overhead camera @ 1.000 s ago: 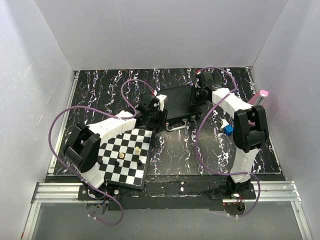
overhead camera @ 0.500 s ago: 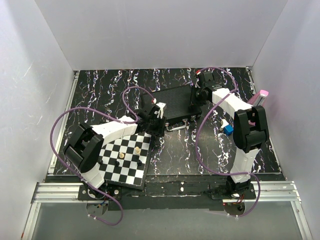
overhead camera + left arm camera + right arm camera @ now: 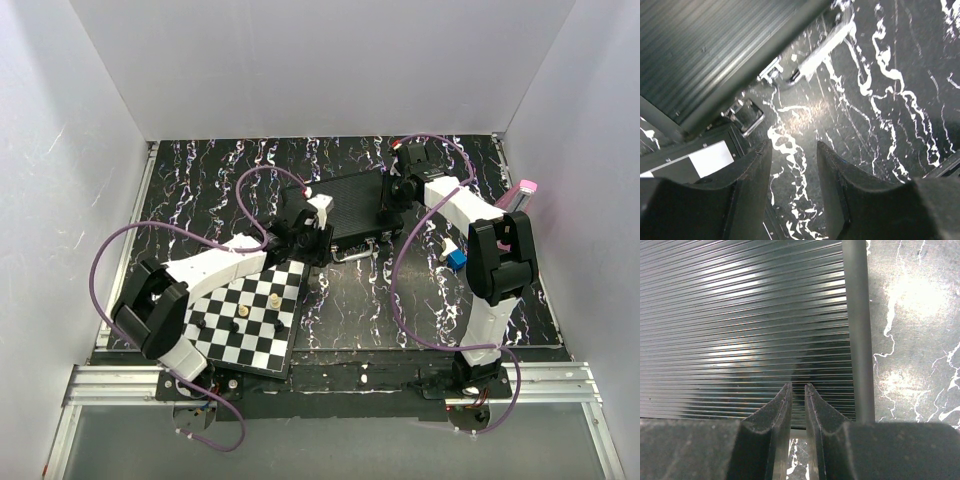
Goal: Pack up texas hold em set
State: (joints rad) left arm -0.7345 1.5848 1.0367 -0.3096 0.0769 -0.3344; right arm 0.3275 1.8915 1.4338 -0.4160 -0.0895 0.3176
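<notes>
The black ribbed briefcase (image 3: 345,205) of the texas hold em set lies closed in the middle of the marble table. My left gripper (image 3: 305,238) hovers at its front left corner. In the left wrist view that gripper (image 3: 793,145) is open over bare table, with nothing between its fingers. The case (image 3: 700,45), a silver latch (image 3: 747,116) and the handle (image 3: 822,47) lie ahead of it. My right gripper (image 3: 390,200) is over the case's right end. Its fingers (image 3: 797,386) stand a narrow gap apart above the ribbed lid (image 3: 740,315), holding nothing.
A black-and-white chessboard (image 3: 250,310) with a few pieces lies at the front left, under my left arm; its edge (image 3: 695,162) is beside the left finger. A pink metronome (image 3: 520,195) stands at the right wall. A small blue object (image 3: 457,259) sits near the right arm.
My left arm has dropped its elbow leftward and stretched out, keeping its gripper nearly in place at the case's front corner. The right arm and the case have not moved.
</notes>
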